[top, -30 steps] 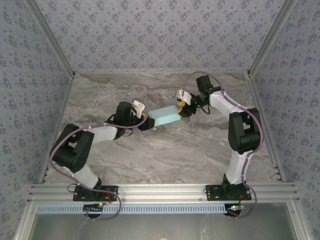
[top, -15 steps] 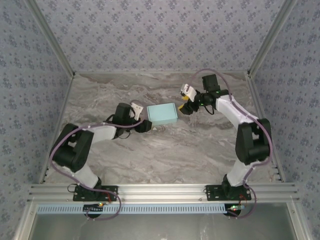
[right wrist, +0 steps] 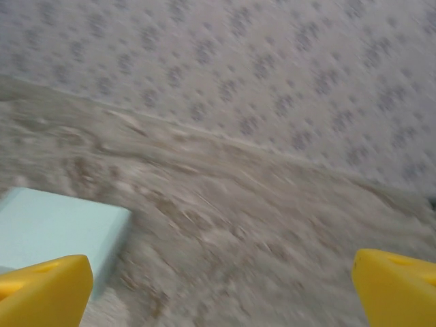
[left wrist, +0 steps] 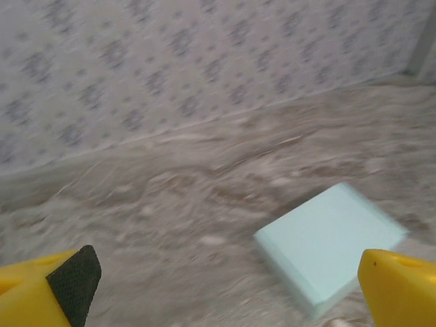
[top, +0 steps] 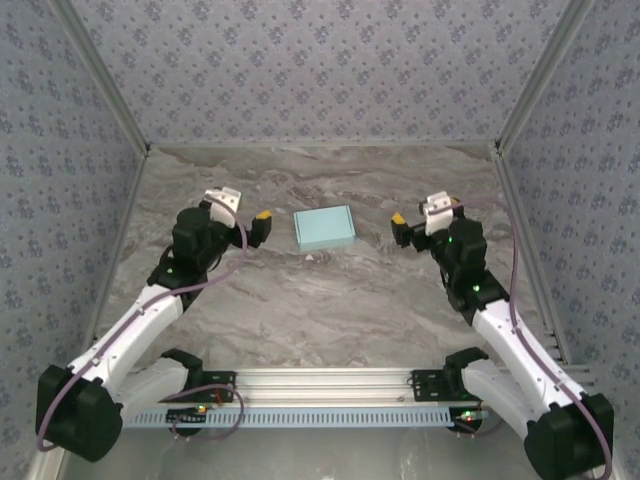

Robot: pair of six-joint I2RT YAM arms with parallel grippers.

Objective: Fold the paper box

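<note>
Seemingly light, crushable card, the paper box point(top: 324, 229) lies between left hand point(top: 257, 228) and right hand point(top: 402, 230), both released; pinch edges gently.

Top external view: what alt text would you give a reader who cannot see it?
A small pale aqua paper box lies flat on a marble-patterned table. The robot's left gripper and right gripper sit on either side of it, both open and touching nothing.

left hand point(top: 256, 224): fingers spread wide | right hand point(top: 403, 229): likely as wide, blurred | both arms bent
</note>
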